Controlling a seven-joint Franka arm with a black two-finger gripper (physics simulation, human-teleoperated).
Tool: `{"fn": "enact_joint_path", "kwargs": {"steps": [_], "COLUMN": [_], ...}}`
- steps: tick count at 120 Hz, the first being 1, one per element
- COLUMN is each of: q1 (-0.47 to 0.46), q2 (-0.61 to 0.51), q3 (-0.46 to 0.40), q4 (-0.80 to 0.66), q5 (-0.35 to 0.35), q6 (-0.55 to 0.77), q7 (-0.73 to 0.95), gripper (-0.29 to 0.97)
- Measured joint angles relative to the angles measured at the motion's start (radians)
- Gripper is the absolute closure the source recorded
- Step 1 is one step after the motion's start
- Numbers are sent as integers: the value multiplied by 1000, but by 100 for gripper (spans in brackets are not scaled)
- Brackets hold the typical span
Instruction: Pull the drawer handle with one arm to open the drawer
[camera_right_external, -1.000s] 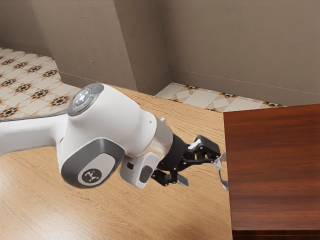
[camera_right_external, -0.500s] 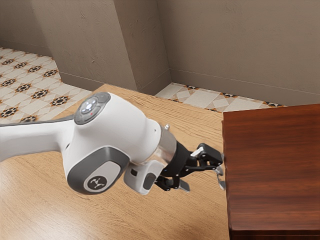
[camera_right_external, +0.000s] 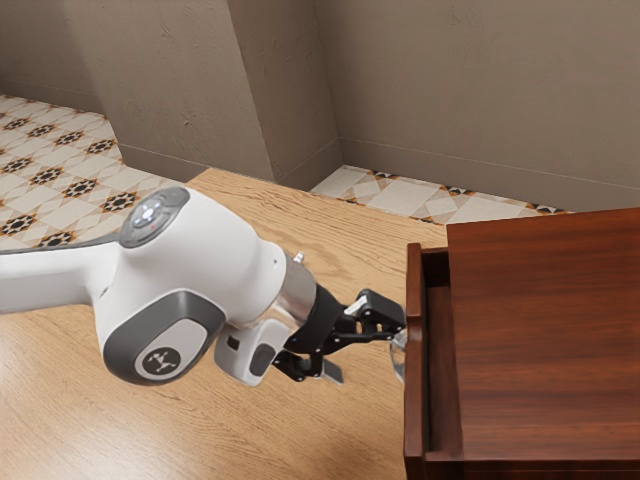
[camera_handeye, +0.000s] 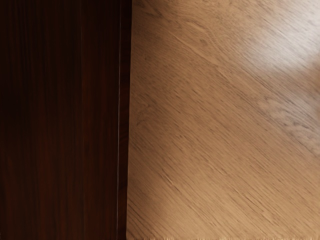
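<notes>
Over the wooden table (camera_right_external: 330, 240), the drawer (camera_right_external: 414, 360) juts partly open.

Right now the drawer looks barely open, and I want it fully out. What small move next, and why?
Probably pull the gripper a little toward the exterior view's left, straight away from the cabinet. The drawer shows only a narrow gap behind its front, and the gripper sits at that front.
</notes>
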Motion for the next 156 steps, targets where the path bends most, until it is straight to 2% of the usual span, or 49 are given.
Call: {"fn": "enact_joint_path", "kwargs": {"steps": [13, 26, 38, 57, 65, 74, 109, 156], "q1": [7, 52, 162, 230, 309, 344, 407, 444], "q2": [1, 10, 8, -10, -30, -45, -125, -211], "q3": [-3, -57, -155, -207, -276, -309, -333, -334], "q4": [0, 0, -15, -41, -62, -76, -127, -184], "q5": [21, 12, 25, 21, 19, 16, 23, 23], "q6": [-12, -24, -36, -53, -58, -64, -84, -92], "q7": [3, 5, 7, 10, 10, 11, 17, 19], "gripper": [-7, -1, 0, -1, 4, 8, 16, 7]}}
